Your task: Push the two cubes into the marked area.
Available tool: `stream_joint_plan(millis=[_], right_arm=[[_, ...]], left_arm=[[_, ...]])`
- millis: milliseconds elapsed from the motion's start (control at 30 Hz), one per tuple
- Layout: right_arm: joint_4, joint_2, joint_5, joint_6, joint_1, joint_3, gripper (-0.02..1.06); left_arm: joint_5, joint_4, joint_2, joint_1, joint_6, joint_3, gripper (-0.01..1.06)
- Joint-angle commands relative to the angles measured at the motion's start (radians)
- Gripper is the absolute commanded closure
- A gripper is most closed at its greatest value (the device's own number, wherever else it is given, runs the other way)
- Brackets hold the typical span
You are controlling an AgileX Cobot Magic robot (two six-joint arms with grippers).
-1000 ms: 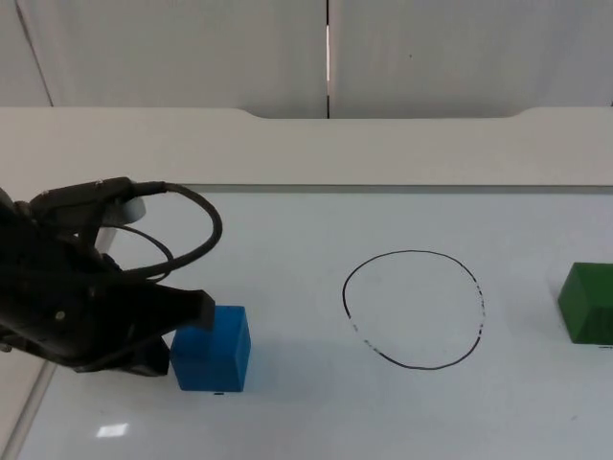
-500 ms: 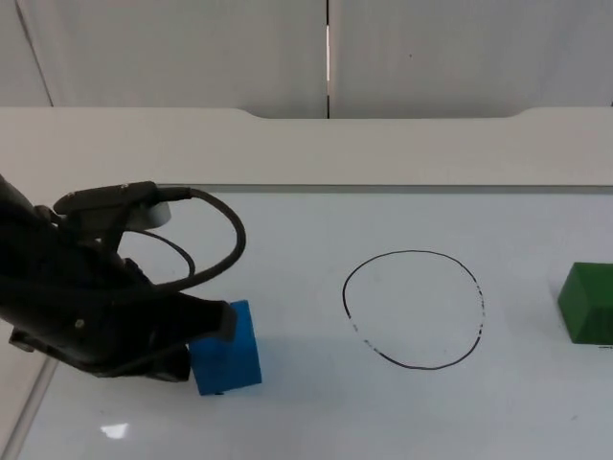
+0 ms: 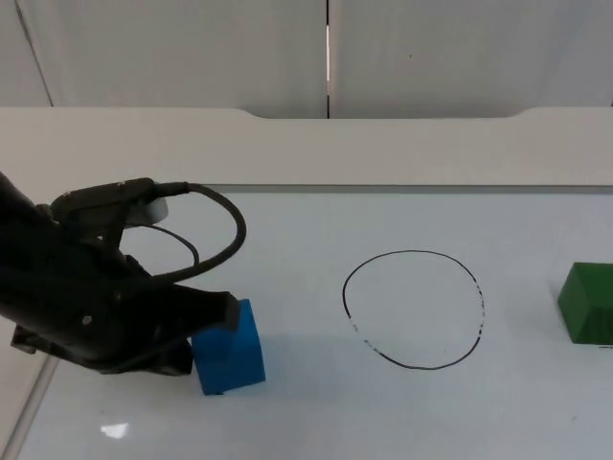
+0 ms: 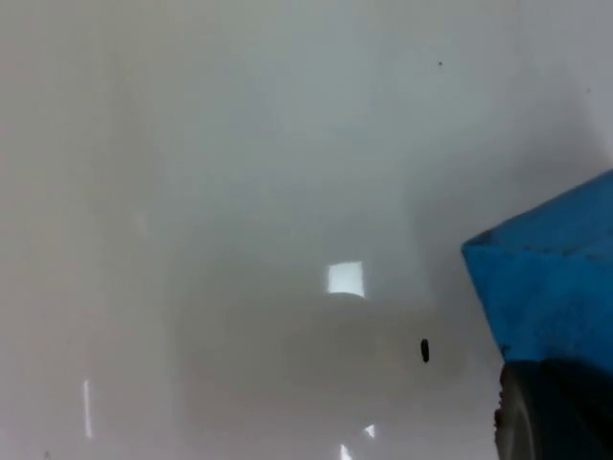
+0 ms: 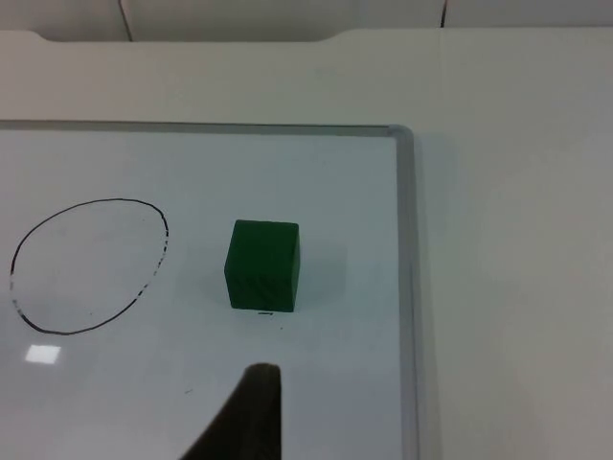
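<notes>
The blue cube (image 3: 230, 349) sits at the left of the whiteboard, turned slightly askew. My left gripper (image 3: 194, 335) is low on the board and presses against the cube's left side. The left wrist view shows the blue cube (image 4: 553, 278) close up, with a dark fingertip (image 4: 551, 417) right beside it. The marked area is a black hand-drawn circle (image 3: 414, 309) in the middle of the board, with nothing inside it. The green cube (image 3: 587, 303) stands at the far right, outside the circle. In the right wrist view, my right gripper's fingertip (image 5: 247, 414) hangs short of the green cube (image 5: 262, 264), apart from it.
The whiteboard's metal frame (image 5: 408, 287) runs just beyond the green cube, with white table past it. The board's left edge (image 3: 29, 412) lies under the left arm. The grey partition wall (image 3: 192, 48) closes the far side.
The left arm moved right and pushed the blue cube a little toward the circle, twisting it. Over the last half second almost nothing moved. The green cube stayed put.
</notes>
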Motion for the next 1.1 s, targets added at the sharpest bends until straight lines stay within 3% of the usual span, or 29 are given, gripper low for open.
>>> stream_joint_plan(millis=[0, 467, 600, 733, 1067], right_arm=[[0.002, -0.004, -0.007, -0.005, -0.007, 0.001, -0.01], [0.002, -0.004, -0.007, -0.005, -0.007, 0.001, -0.01], [0.002, -0.004, -0.007, -0.005, -0.007, 0.001, -0.01], [0.002, -0.004, -0.007, -0.005, -0.007, 0.001, -0.01], [0.002, -0.004, -0.007, -0.005, -0.007, 0.001, -0.01]], left_arm=[[-0.008, -0.033, -0.002, -0.007, 0.009, -0.008, 1.05], [0.105, -0.103, 0.064, -0.007, 0.099, -0.056, 1.05], [0.127, -0.206, 0.064, -0.007, 0.195, -0.056, 1.05], [0.18, -0.378, 0.064, -0.007, 0.374, -0.056, 1.05], [0.201, -0.409, 0.108, -0.007, 0.401, -0.056, 1.05]])
